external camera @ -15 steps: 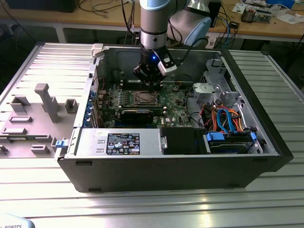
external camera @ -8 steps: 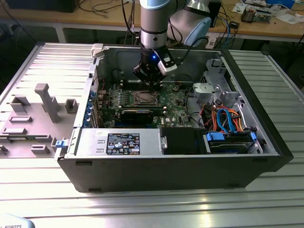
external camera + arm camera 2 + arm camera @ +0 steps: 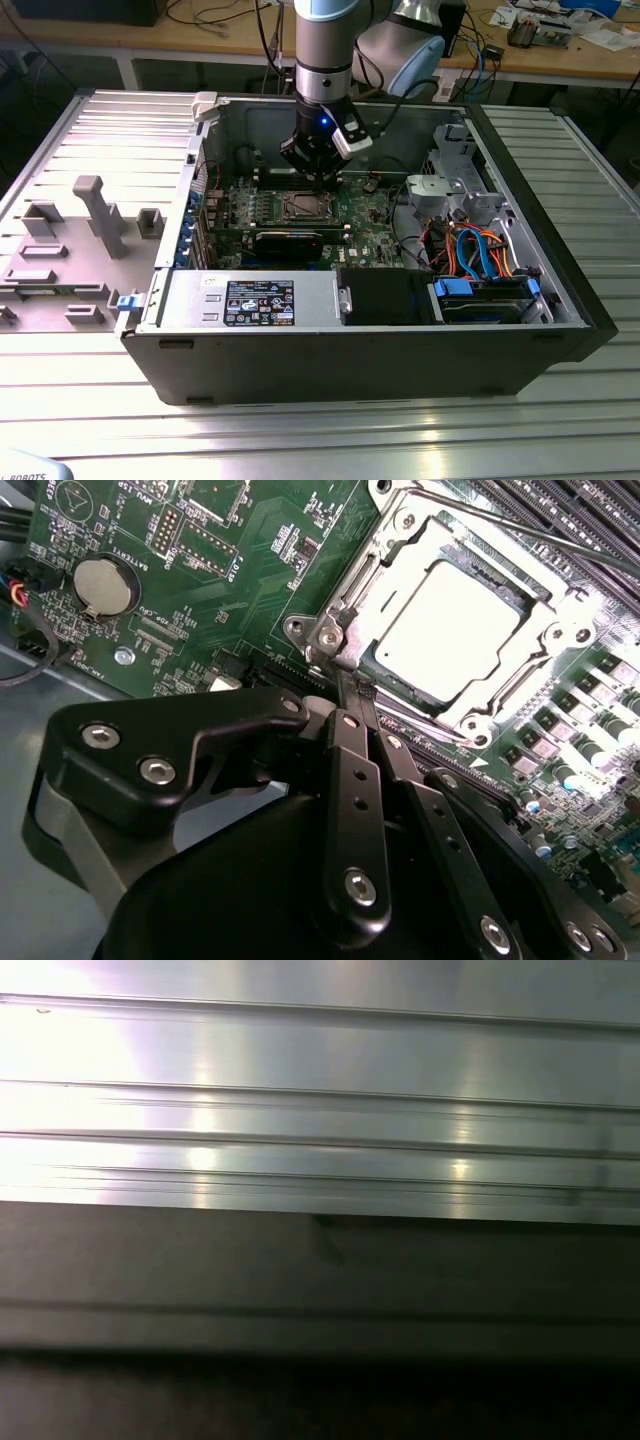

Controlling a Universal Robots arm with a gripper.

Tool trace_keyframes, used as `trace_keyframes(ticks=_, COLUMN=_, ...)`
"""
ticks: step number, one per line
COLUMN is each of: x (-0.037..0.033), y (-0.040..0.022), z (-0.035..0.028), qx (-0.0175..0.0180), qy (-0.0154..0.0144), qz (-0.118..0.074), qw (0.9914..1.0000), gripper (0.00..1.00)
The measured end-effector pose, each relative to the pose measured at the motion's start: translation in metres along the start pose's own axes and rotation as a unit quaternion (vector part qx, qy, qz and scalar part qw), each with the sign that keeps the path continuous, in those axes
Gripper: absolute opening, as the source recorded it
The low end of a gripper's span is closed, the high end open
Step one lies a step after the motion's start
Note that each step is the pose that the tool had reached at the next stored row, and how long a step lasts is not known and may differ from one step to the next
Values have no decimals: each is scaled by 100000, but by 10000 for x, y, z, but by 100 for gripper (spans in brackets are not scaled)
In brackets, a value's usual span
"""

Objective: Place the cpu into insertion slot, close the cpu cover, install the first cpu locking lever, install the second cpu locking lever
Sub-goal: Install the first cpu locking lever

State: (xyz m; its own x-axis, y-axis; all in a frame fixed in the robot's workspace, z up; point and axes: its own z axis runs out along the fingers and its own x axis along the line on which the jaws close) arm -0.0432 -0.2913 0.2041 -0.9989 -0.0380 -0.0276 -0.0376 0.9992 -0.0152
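In the second wrist view we see our gripper (image 3: 352, 685) with its fingers (image 3: 358, 780) pressed together, their tips touching the corner of the cover (image 3: 470, 695) by a locking lever (image 3: 322, 640). The cpu (image 3: 445, 630) lies in the slot (image 3: 400, 675) with the cover closed flat around it. In the exterior view the gripper (image 3: 318, 178) hangs just above the slot (image 3: 304, 206) on the motherboard (image 3: 365, 212) inside the open case (image 3: 560, 300), which stands on the tabletop (image 3: 330, 430).

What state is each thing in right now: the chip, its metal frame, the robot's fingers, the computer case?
Silver-grey square cpu: seated in the socket.
Silvery metal cpu cover: closed down over the chip.
Black gripper: fingers together, tips at the cover's corner.
Black computer case: side open, lying flat.
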Motion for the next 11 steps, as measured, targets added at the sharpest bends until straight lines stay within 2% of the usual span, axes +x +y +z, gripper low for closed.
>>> trace_keyframes(ticks=6, x=-3, y=1, z=-11, qx=-42, qy=-45, qz=-3, qw=100000, gripper=11)
trace_keyframes(ticks=9, x=-2, y=0, z=-17, qx=1, qy=-11, qz=-6, qw=100000, gripper=11)
trace_keyframes(ticks=11, x=-2, y=0, z=-16, qx=154, qy=-2, qz=-19, qw=100000, gripper=11)
